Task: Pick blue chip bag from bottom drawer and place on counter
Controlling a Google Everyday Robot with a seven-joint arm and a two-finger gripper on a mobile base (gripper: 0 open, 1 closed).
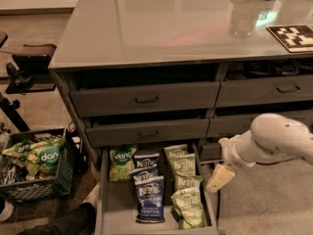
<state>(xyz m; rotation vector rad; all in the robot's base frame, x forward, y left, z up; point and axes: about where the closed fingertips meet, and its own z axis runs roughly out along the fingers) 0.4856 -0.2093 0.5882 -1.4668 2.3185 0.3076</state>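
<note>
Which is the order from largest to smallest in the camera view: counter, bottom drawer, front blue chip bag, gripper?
1. counter
2. bottom drawer
3. front blue chip bag
4. gripper, right of the bottom drawer; nearly bag-sized, so this ranking is unsure.
</note>
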